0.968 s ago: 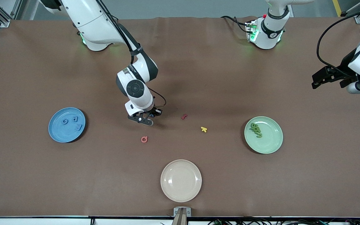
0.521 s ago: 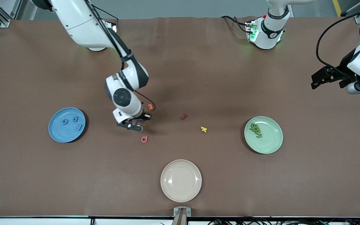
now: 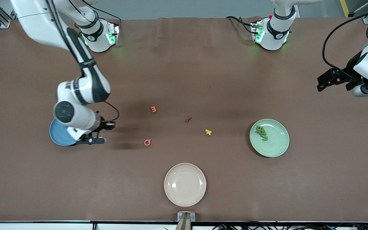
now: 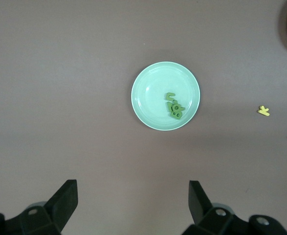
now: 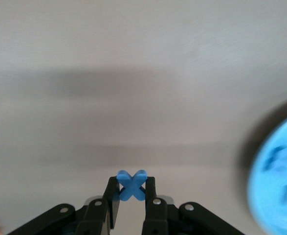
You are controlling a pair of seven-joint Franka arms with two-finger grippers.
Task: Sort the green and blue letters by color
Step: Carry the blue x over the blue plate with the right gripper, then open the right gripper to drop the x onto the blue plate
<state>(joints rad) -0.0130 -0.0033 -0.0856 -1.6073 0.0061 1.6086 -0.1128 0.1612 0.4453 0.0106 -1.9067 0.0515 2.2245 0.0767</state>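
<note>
A brown table (image 3: 184, 64) carries a blue plate (image 3: 57, 135), a green plate (image 3: 275, 143) and a cream plate (image 3: 185, 184). Loose letters lie between them: orange (image 3: 153, 109), red (image 3: 188, 119), yellow (image 3: 208, 132), pink (image 3: 147, 142).

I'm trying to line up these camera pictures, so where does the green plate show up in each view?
Front view: green plate on the table toward the left arm's end, green letters on it.
Left wrist view: plate mid-picture.
Right wrist view: not in it.
Shared landmark: yellow letter, also in the left wrist view.
</note>
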